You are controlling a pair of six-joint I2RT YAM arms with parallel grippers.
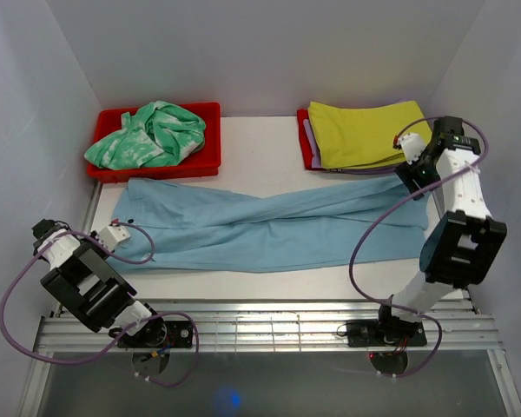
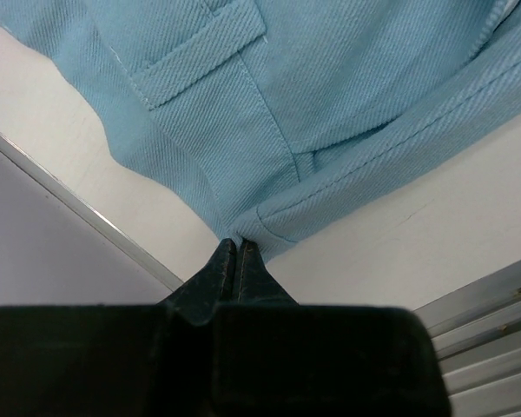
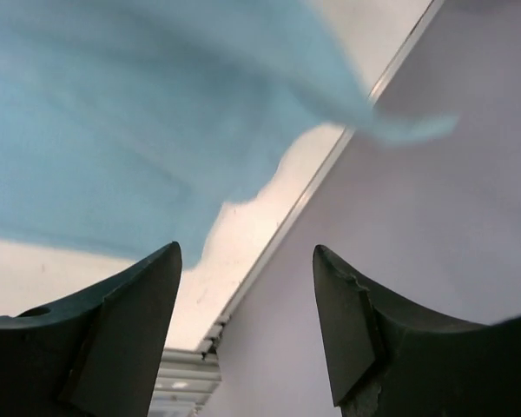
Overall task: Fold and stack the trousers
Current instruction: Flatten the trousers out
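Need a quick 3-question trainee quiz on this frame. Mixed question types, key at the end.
1. Which gripper is shut on the edge of the trousers: the left gripper or the right gripper?
2. True or false: the right gripper's fingers are closed together.
3. The mint-green patterned garment lies: A in the red bin; B on the trousers; C in the right gripper.
Key: 1 left; 2 false; 3 A.
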